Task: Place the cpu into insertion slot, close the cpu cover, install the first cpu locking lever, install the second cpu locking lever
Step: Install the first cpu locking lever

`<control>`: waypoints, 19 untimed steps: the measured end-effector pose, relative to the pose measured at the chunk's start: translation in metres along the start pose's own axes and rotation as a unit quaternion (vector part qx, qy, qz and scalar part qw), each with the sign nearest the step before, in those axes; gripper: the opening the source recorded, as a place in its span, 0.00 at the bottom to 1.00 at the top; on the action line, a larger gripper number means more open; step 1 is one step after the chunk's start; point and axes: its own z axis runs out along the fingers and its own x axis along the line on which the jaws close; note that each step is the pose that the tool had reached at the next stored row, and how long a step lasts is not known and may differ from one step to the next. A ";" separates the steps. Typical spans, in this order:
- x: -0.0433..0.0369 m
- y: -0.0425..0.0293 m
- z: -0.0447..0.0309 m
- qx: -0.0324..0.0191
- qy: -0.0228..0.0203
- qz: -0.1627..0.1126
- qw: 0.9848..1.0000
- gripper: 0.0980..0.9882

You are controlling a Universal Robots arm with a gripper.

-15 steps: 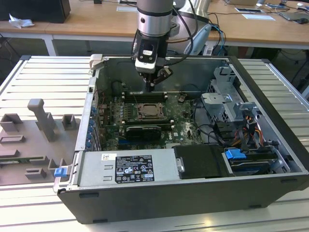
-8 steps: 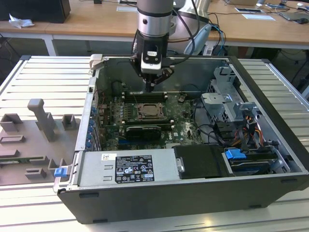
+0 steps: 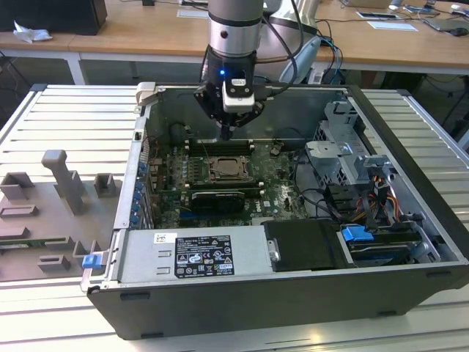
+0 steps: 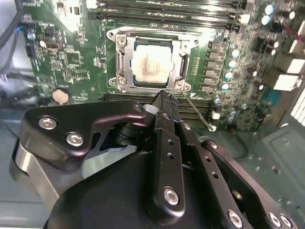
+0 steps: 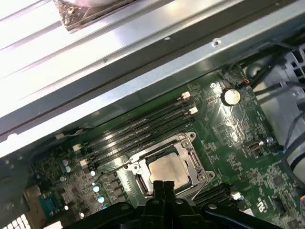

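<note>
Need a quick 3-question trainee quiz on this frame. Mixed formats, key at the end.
1. True or false: the cpu cover lies closed over the cpu.
2. Multiple choice: in the second wrist view, the tip of the tool is nearest to: A) the power supply, B) the cpu cover's edge, C) the drive cage.
3. Fill in: the tool is ___ (open or shut).

Key: 1 true; 2 B; 3 shut.

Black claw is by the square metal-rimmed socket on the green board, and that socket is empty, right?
Not empty: the second wrist view shows the pale tan square cpu seated in the square metal-rimmed socket. The black claw is indeed by it.
</note>
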 end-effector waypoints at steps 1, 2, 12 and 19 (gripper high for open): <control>0.0000 0.0000 0.0000 0.000 0.000 -0.015 1.000 0.01; 0.0000 0.0000 0.0000 0.001 0.001 -0.033 0.999 0.01; 0.0000 0.0000 0.0002 0.002 0.005 -0.144 0.990 0.01; 0.0002 -0.0002 0.0026 0.003 0.007 -0.208 0.978 0.01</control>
